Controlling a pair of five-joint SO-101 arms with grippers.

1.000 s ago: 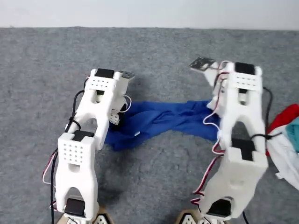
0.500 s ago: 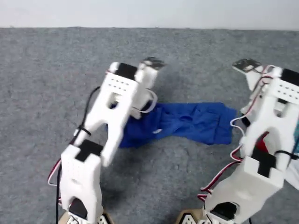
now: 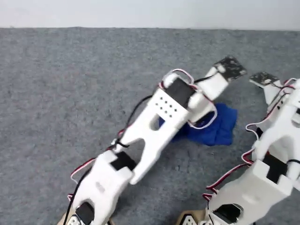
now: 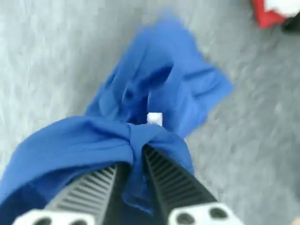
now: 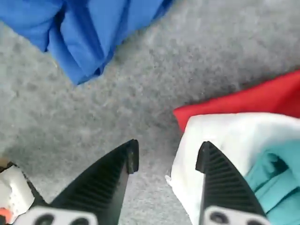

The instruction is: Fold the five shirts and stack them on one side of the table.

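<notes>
**Blue shirt mid-fold, others waiting**

The blue shirt [image 3: 216,127] lies bunched toward the right edge of the grey tabletop [image 3: 70,93], with one end pinched in the left gripper [image 4: 134,157]. The right gripper [image 5: 166,152] hangs partly open and empty beside a heaped red shirt [image 5: 262,98], white shirt [image 5: 225,136] and teal shirt [image 5: 274,173]. These look unfolded, so most of the job likely remains.

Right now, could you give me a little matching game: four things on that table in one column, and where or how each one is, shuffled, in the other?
Things:
1. blue shirt
2. left gripper
3. right gripper
4. white shirt

Place or state:
A. open above the bare grey table
B. between a red shirt and a teal shirt
C. bunched, one fold pinched
D. shut on cloth

Pairs: 1-C, 2-D, 3-A, 4-B.
</notes>
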